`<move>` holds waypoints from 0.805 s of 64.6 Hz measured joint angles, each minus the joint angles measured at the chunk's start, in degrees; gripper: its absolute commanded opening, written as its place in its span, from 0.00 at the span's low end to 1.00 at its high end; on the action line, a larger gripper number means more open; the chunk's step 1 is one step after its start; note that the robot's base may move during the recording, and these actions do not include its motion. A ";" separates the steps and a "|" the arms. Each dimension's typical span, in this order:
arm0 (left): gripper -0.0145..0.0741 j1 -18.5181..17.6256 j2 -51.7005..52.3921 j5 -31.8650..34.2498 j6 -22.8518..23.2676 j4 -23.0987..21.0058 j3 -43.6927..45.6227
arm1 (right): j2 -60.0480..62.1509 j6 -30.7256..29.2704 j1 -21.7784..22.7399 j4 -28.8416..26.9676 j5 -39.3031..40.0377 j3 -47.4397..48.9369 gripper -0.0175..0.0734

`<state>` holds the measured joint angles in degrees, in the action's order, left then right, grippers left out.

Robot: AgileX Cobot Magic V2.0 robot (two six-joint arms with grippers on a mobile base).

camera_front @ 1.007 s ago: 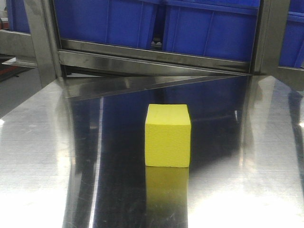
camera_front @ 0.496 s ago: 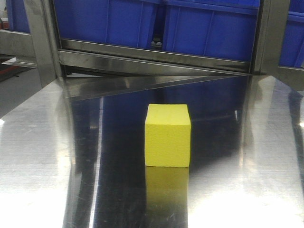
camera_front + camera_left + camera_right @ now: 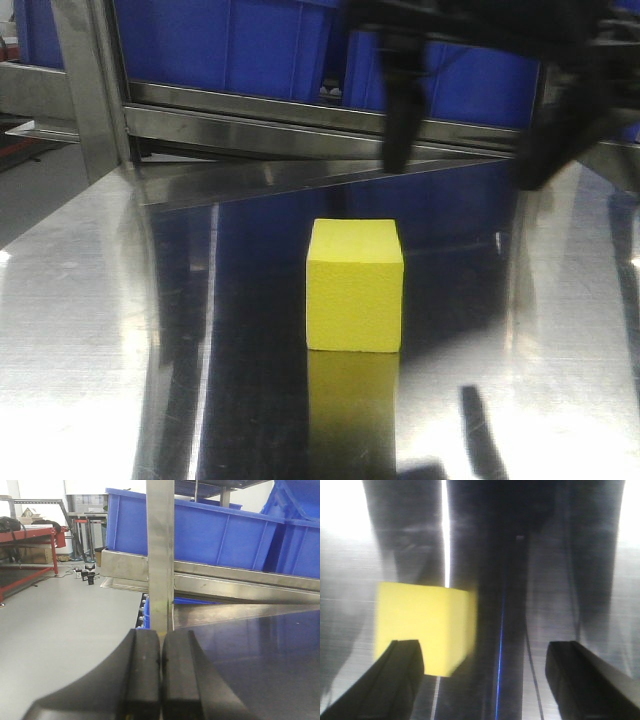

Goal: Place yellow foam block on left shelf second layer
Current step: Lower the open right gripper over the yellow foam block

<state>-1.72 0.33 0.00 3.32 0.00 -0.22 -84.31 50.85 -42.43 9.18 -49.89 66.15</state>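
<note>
One arm is nearer: the right claw (image 3: 497,680), jaws wide, is moving towards the yellow foam block (image 3: 422,630), which lies off-centre to one side; the left claw (image 3: 160,675) is pinched closed.

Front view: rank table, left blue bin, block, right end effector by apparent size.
1. table
2. left blue bin, cropped
3. block
Unranked: right end effector, which is blurred, cropped and nearer the camera.

Right claw (image 3: 460,175) is still moving towards yellow foam block (image 3: 354,290).
</note>
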 measured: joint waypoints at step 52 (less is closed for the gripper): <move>0.30 0.00 0.00 0.00 0.00 0.00 0.00 | -11.97 0.90 -3.81 -0.89 -1.15 7.37 0.85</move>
<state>-1.72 0.33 0.00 3.32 0.00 -0.22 -96.29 51.75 -46.24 8.29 -51.04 73.52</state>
